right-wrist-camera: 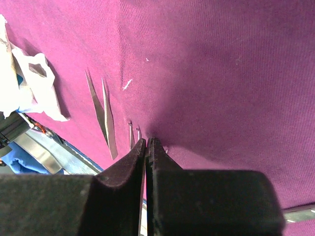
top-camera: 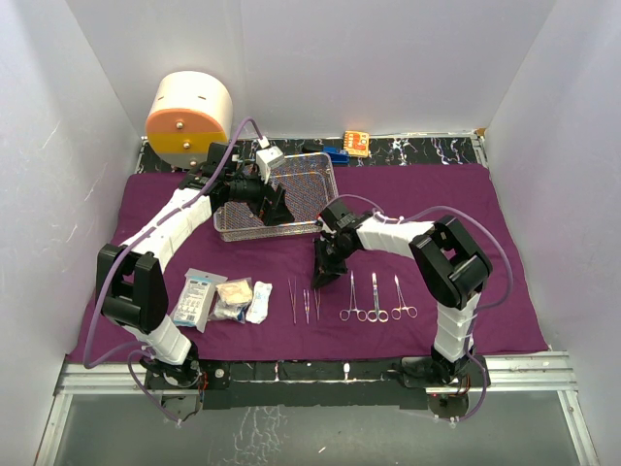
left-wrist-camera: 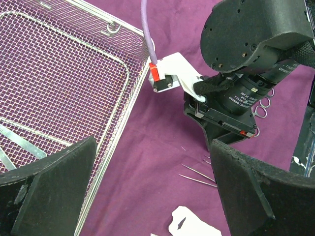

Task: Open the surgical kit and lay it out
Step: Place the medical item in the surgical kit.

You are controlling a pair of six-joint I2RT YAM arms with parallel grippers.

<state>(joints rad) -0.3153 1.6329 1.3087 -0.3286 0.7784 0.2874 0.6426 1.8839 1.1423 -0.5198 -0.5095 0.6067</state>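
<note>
The purple cloth (top-camera: 427, 199) lies spread flat over the table. On it, at the back, stands the wire-mesh tray (top-camera: 309, 175), with a steel strip (left-wrist-camera: 22, 142) inside. My left gripper (top-camera: 279, 206) hangs open over the tray's near rim (left-wrist-camera: 118, 128), one finger above the mesh and the other above the cloth, holding nothing. Along the front lie packets (top-camera: 199, 296), gauze (top-camera: 260, 301), thin tweezers (top-camera: 293, 299), two forceps and a pair of scissors. My right gripper (right-wrist-camera: 147, 141) is shut, its tips down on the cloth beside small steel tips (right-wrist-camera: 131, 132), just behind the tweezers (right-wrist-camera: 106, 115).
A cream-and-orange drum (top-camera: 189, 116) stands at the back left off the cloth. Small orange (top-camera: 356, 143) and blue (top-camera: 336, 153) items lie behind the tray. White walls close in on three sides. The right arm's wrist (left-wrist-camera: 246, 59) sits close to my left gripper.
</note>
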